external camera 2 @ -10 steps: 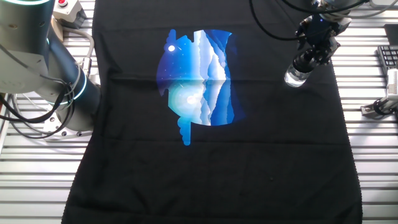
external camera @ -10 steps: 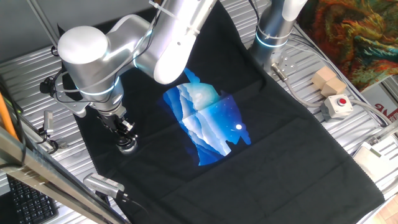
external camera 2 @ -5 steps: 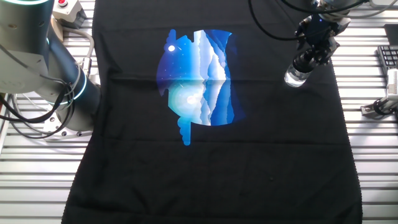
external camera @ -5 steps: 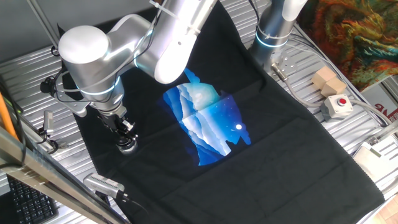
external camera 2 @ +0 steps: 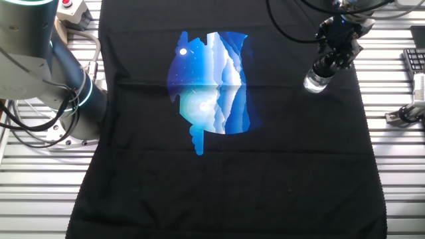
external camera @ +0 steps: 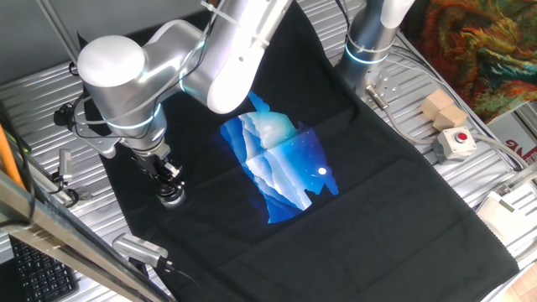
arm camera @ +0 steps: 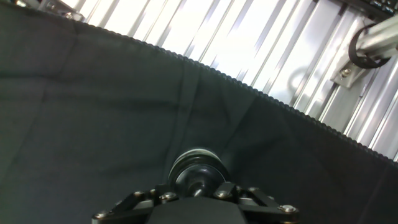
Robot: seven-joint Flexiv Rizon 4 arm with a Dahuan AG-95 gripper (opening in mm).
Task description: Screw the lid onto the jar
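The jar (external camera: 172,199) (external camera 2: 314,83), small and of silvery clear glass, stands upright on the black cloth (external camera: 377,201) near its edge. My gripper (external camera: 168,184) (external camera 2: 323,68) points straight down onto it. In the hand view the lid (arm camera: 198,172), a dark round cap with a silvery glint, sits between my gripper's (arm camera: 196,188) fingers (arm camera: 163,196), which close against its two sides. The lid rests on top of the jar, whose body is hidden beneath it in that view. From the fixed views the lid is mostly covered by the fingers.
A blue printed patch (external camera: 281,168) lies mid-cloth. A grey metal cylinder (external camera: 141,247) (external camera 2: 405,114) lies just off the cloth's edge near the jar. A red-buttoned box (external camera: 456,141) and a wooden block (external camera: 442,107) sit at the far side. The arm's base (external camera: 369,42) stands behind.
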